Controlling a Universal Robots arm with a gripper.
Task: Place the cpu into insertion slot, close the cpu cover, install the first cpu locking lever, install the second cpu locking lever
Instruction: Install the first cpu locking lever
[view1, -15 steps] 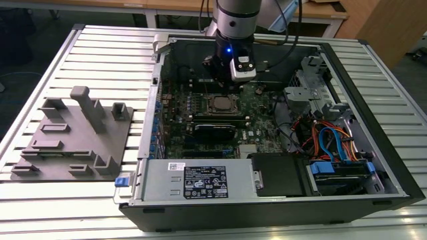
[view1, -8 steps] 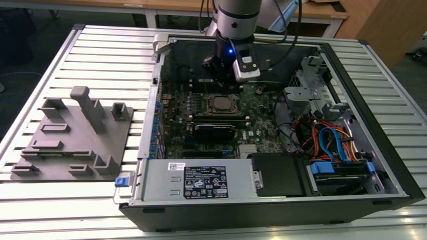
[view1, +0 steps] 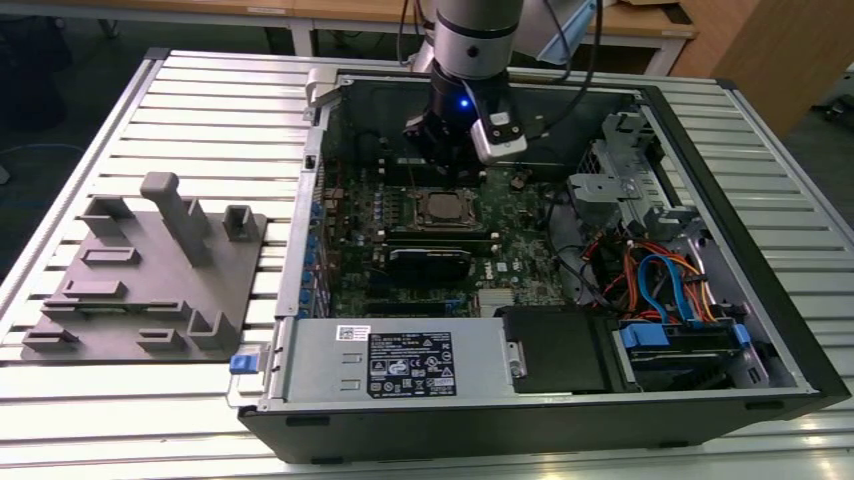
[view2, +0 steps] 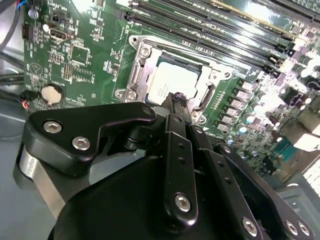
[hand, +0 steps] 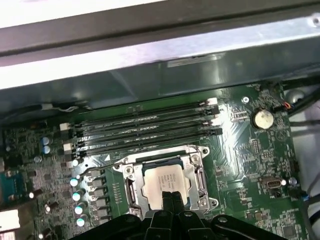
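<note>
In the exterior view, one chip (view1: 442, 208) is seen on the green board (view1: 514, 255), with the end effector (view1: 438, 168) just above it. In the second wrist view, its fingers (view2: 175, 102) are seen together on nothing, and the chip lies in the one socket (view2: 123, 93), framed by one thin cover (view2: 141, 70). It is judged light, stiff and fragile, best taken by its edges. In the first wrist view, four long black slots (hand: 145, 131) are counted beside it.

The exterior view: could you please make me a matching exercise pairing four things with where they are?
Things: 1 cpu; 2 grey fixture plate; 3 blue cables; 4 gripper.
Places: A on the table, at the exterior view's left of the computer case; B in the insertion slot; C inside the case, at the exterior view's right; D poised over the slot.
Pairs: 1-B; 2-A; 3-C; 4-D.
</note>
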